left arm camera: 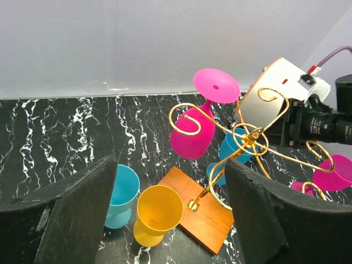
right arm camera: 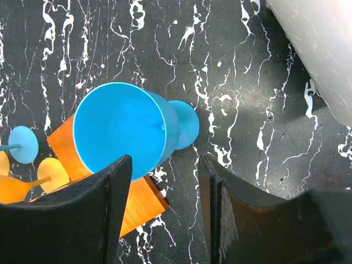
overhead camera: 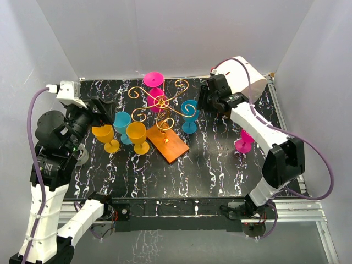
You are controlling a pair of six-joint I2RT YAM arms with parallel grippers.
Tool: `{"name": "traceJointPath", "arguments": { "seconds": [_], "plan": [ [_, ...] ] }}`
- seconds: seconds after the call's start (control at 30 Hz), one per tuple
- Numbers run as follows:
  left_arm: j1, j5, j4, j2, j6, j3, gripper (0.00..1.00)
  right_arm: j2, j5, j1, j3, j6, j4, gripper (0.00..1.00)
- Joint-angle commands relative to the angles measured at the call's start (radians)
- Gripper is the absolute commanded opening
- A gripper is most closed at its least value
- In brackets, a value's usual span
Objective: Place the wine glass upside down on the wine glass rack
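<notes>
The gold wire wine glass rack (overhead camera: pixel 161 102) stands mid-table on its orange base (overhead camera: pixel 168 144). A pink glass (overhead camera: pixel 154 88) hangs upside down on a far arm of the rack and also shows in the left wrist view (left arm camera: pixel 195 132). A blue glass (overhead camera: pixel 190 116) stands upright just right of the rack. My right gripper (overhead camera: pixel 203 99) is open and empty, just to the right of this blue glass (right arm camera: pixel 124 129), which lies off its left finger (right arm camera: pixel 82 220). My left gripper (overhead camera: pixel 102 109) is open and empty at the left, facing the rack (left arm camera: pixel 250 137).
A second blue glass (overhead camera: pixel 122 125) and two yellow glasses (overhead camera: pixel 104 136) (overhead camera: pixel 137 136) stand left of the base. Another pink glass (overhead camera: pixel 243 142) stands at the right beside my right arm. White walls enclose the black marbled table (overhead camera: pixel 214 165).
</notes>
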Motion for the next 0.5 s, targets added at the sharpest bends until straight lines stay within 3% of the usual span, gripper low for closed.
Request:
{"name": "traceJointPath", "arguments": {
  "seconds": [0.0,0.27,0.47],
  "plan": [
    [0.003,0.006,0.035,0.011,0.040,0.072,0.78,0.031,-0.022,-0.001,0.072,-0.048,0.017,0.49],
    [0.003,0.027,0.013,0.030,0.048,0.101,0.80,0.113,0.015,0.000,0.101,-0.070,-0.022,0.41],
    [0.004,0.035,0.008,0.039,0.063,0.131,0.81,0.115,0.039,0.006,0.118,-0.088,-0.036,0.26]
  ]
}}
